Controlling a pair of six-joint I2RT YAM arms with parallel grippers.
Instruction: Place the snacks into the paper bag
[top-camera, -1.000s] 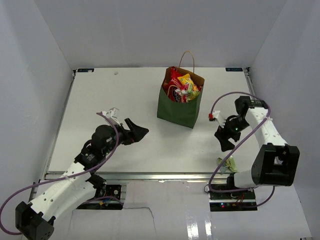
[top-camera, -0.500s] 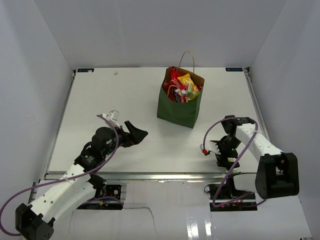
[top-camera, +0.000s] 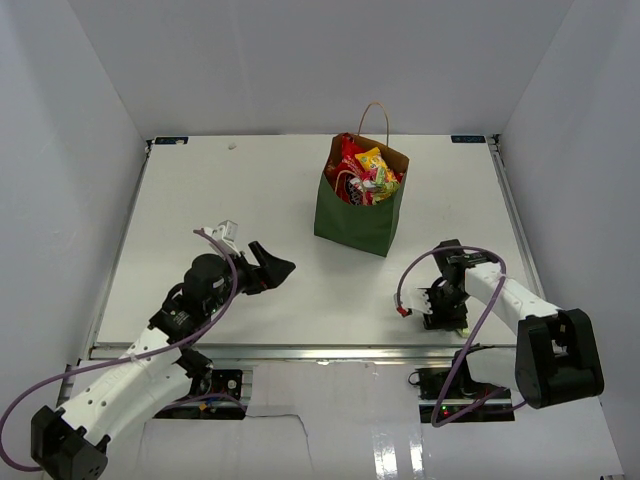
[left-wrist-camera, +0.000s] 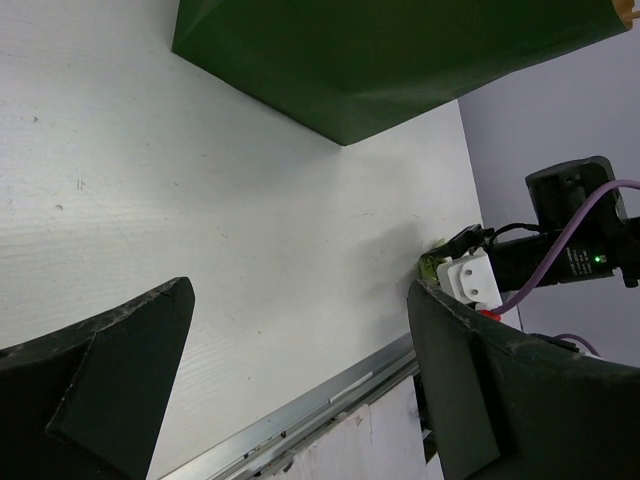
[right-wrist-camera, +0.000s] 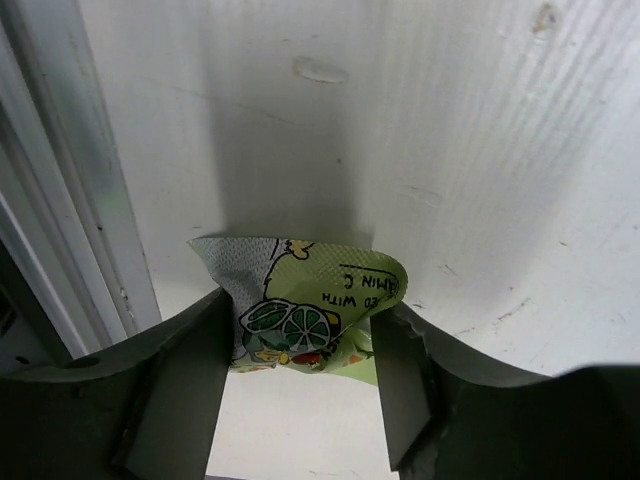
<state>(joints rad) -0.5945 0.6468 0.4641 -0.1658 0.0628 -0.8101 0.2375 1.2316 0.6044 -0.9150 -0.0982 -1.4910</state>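
The paper bag (top-camera: 360, 215), dark green, stands upright at the table's back middle, with several snacks (top-camera: 365, 172) showing in its open top. A light-green wrapper (right-wrist-camera: 310, 300) with a lime picture lies at the table's near right edge. My right gripper (right-wrist-camera: 300, 320) points down over it, both fingers pressing its sides so that it buckles upward. In the top view that gripper (top-camera: 445, 318) hides the wrapper. My left gripper (top-camera: 275, 262) hovers open and empty left of the bag. In the left wrist view, its gripper (left-wrist-camera: 300, 300) faces the bag (left-wrist-camera: 380, 50) and the wrapper (left-wrist-camera: 432, 264).
A metal rail (right-wrist-camera: 60, 200) runs along the table's near edge right beside the wrapper. White walls close in the table on the left, back and right. A purple cable (top-camera: 410, 275) loops beside the right arm.
My right arm turned and came down at the table's near right edge. Its jaws widened, then closed in on the light-green wrapper. The left arm barely moved.
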